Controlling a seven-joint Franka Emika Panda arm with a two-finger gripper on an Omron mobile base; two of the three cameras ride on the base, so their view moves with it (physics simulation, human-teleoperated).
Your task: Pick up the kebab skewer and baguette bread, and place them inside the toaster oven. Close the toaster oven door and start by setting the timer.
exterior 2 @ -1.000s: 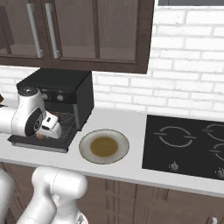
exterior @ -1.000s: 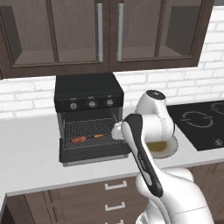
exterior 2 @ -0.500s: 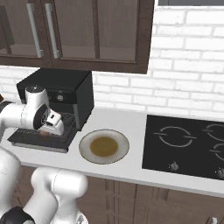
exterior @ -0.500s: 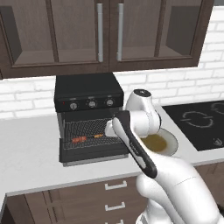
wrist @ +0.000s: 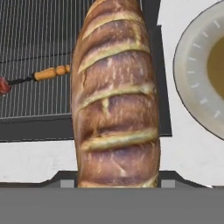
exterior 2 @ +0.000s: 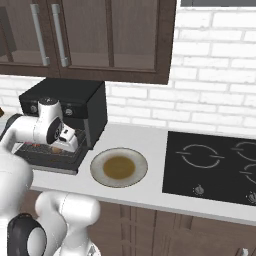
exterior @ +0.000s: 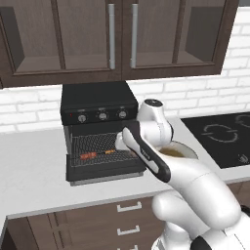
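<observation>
Claw: gripper [wrist: 118, 186] is clamping the baguette bread [wrist: 116, 94] between its jaws at the bottom of the hand view, so it's grasping the loaf, not hanging loose.
Baguette: it's running up the middle of the hand view, golden-brown with pale slashes, and it's covering part of the rack behind it.
Arm: in the left base view the white arm is reaching from the lower right up to the middle of the frame, with the hand sitting right at the oven's mouth; in the right base view the gripper [exterior 2: 64, 144] is hovering at the left, over the open door.
Toaster oven: the toaster oven [exterior: 97, 105] is sitting left of centre in the left base view, black, with three knobs across the front.
Door: the toaster oven door [exterior: 100, 171] is lying dropped open, flat in front of the box.
Skewer: the kebab skewer [exterior: 96, 154] is lying on the wire rack [wrist: 39, 52] inside, at the left of the hand view, well apart from the plate.
Plate: a round plate [exterior 2: 119, 167] with a brownish centre is sitting on the counter [exterior: 29, 171], just right of the oven.
Cooktop: a black cooktop [exterior 2: 215, 167] is taking up the right side of the right base view.
</observation>
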